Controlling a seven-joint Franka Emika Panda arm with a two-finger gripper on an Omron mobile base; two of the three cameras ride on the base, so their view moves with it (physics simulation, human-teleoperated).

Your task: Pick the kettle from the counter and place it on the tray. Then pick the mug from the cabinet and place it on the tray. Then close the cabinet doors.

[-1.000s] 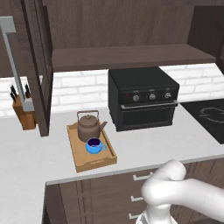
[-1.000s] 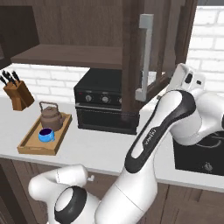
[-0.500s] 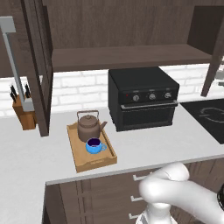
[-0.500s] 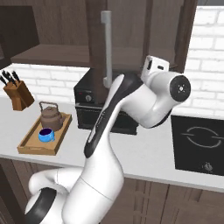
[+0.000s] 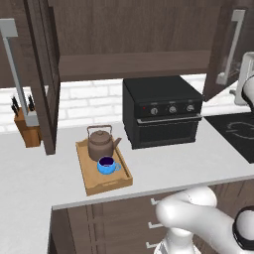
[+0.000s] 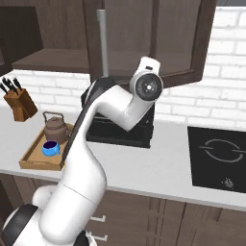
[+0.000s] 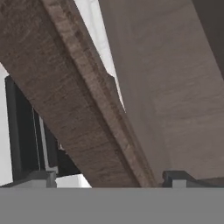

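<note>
Kettle (image 5: 100, 143), mug (image 5: 106, 164) on tray (image 5: 106, 182); cabinet doors (image 5: 43, 74) ajar.

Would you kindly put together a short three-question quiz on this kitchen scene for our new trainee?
1. True or false: the kettle stands on the tray.
2. Where is the mug? A) on the cabinet shelf B) on the tray C) on the oven
3. Fill in: the left cabinet door stands ____.

Key: 1 true; 2 B; 3 open
</note>
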